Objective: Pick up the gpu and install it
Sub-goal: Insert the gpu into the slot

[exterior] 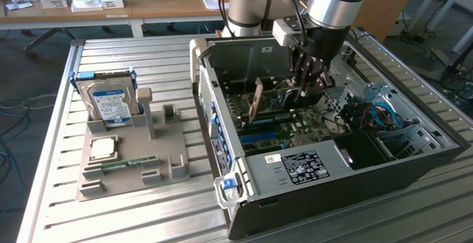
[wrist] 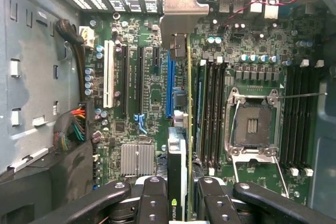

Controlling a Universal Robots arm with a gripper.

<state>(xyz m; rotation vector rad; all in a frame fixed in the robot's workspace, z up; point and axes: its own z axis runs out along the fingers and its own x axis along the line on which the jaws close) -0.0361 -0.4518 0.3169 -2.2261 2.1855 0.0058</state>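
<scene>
The gpu [exterior: 256,100] stands on edge inside the open computer case [exterior: 333,182], low over the motherboard [wrist: 136,103]. My gripper [exterior: 307,93] reaches down into the case and is shut on the card's upper edge. In the wrist view the gpu [wrist: 177,166] runs edge-on between my two black fingers [wrist: 152,198], and its pale metal bracket [wrist: 181,11] points toward the case's rear slot openings. The card lines up close beside the blue expansion slot [wrist: 169,87]. Whether it is seated in the slot cannot be told.
A grey holder [exterior: 129,182] at the exterior view's left carries a blue-labelled hard drive [exterior: 109,102], a CPU [exterior: 103,146] and a RAM stick [exterior: 122,165]. Inside the case are an empty CPU socket [wrist: 252,124], RAM slots [wrist: 212,114] and blue cables [exterior: 377,115].
</scene>
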